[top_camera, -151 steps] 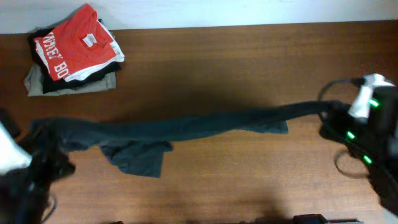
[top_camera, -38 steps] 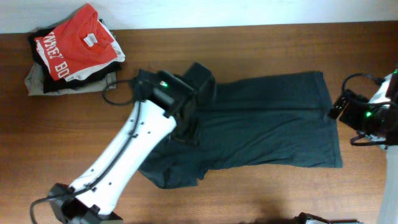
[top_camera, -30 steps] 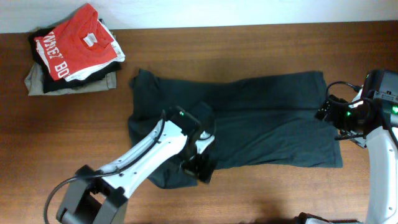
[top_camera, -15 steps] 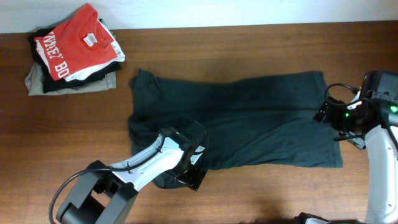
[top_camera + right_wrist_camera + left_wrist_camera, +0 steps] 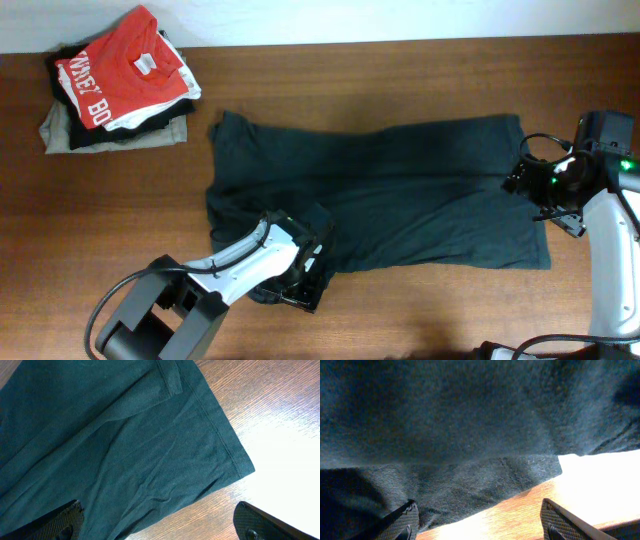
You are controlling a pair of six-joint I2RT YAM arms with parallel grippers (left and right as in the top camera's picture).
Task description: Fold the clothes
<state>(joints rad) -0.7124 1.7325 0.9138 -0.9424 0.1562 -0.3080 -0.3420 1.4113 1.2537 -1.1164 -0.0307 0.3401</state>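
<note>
**Inspector:** Position of the garment (image 5: 400, 190)?

**Assistant:** Laid flat across the middle of the bench (image 5: 400, 80), long side running left to right. It is one dark sheet, with a flap reaching nearer at the near-left corner. It shows a few shallow creases and a long overlap running left to right, one layer lying over another.

**Inspector:** Left fingers (image 5: 404, 521)?

**Assistant:** Set wide with nothing between them. The wrist view shows them low over the near-left hem, where cloth meets bare wood. I cannot tell whether they touch it.

**Inspector:** Right fingers (image 5: 67, 517)?

**Assistant:** Also wide and empty. They hang over the right edge, with the near-right corner and its stitched hem in full view below.

**Inspector:** Anything else on the bench?

**Assistant:** A stack (image 5: 70, 135) of folded clothes sits at the far left, well apart from the garment, with a red T-shirt (image 5: 120, 70) on top.

**Inspector:** Step in hand?

**Assistant:** In my judgement, the spreading is done and the first fold has not begun. Both arms are placed to take hold.

**Inspector:** Requirement for the next move?

**Assistant:** Each pair should drop to the bench and close on its edge, catching every layer at the hem. The two should then lift together and carry that edge over to the opposite one. The loose near-left flap may trail or bunch, so it wants a firm pinch or tucking first.
</note>
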